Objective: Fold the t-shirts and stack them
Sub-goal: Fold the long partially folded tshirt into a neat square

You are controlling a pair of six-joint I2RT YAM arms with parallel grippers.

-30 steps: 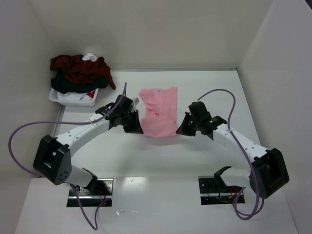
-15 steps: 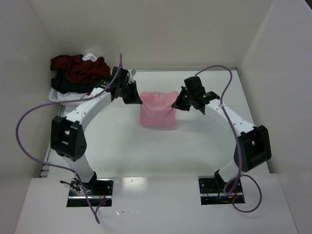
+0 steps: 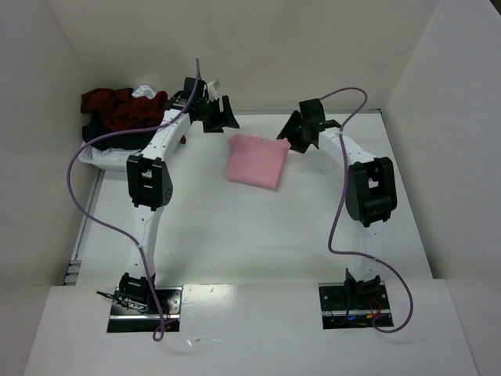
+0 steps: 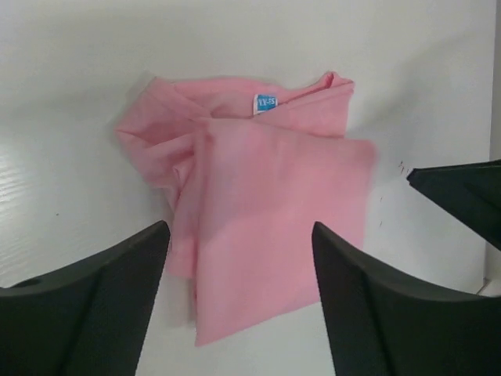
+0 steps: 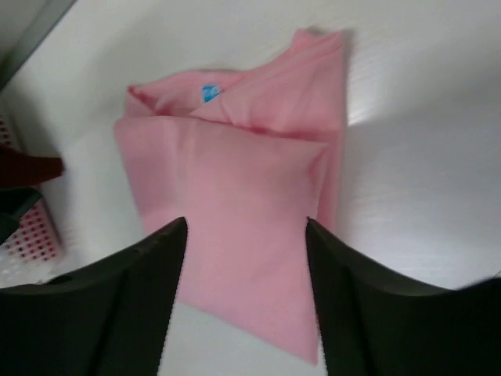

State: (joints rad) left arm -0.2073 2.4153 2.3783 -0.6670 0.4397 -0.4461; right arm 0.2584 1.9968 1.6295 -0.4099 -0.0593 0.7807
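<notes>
Pink t-shirt on white table between pale walls

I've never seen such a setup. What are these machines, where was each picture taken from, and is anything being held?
These are two robot arms bolted at the near edge of a white table. The wide picture looks down from above and behind them. The other two come from a camera on each wrist, so the dark shapes at the bottom are that arm's own fingers. A folded pink t-shirt lies on the table, its neck label showing. The left gripper and right gripper hang near its far edge, jaws open, holding nothing. At far left, a white basket carries a heap of dark red, black and white shirts.
</notes>
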